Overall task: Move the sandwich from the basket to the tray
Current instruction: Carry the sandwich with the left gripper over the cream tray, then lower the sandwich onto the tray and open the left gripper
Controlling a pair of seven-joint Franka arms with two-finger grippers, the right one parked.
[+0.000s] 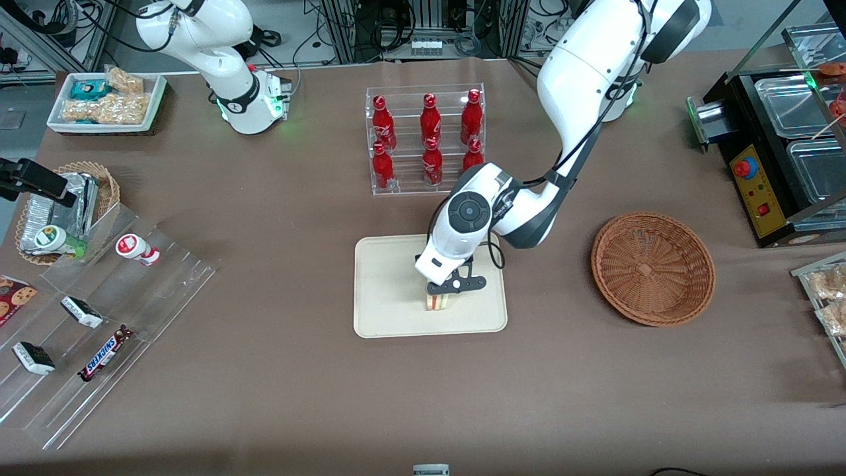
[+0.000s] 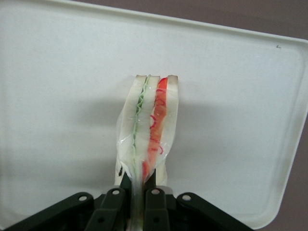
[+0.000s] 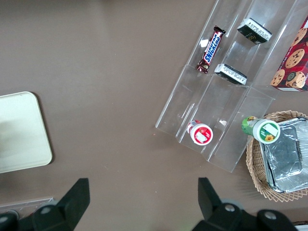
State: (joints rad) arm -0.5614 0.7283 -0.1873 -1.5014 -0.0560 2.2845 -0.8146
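Snickers bar lies nearest the front camera, on a clear acrylic stand toward the parked arm's end of the surface, well apart from the claw. On that stand, farther from the camera, lies a small red-and-white bottle.

Tray, cream-beige, sits directly beneath the claw. Claw fingers are nearly closed, pinching the sandwich by one thin end. In the wrist view the sandwich stands on edge over the tray floor, green filling layer beside the red-orange one, clear wrap creased at the pinch. Whether its lower edge touches the tray: cannot tell.

Bottle rack, clear acrylic with red bottles, stands farther from the camera than the claw, near the tray's edge.

Basket, reddish-brown wicker, rests toward the working arm's end of the surface, well apart from the claw, nothing in it.
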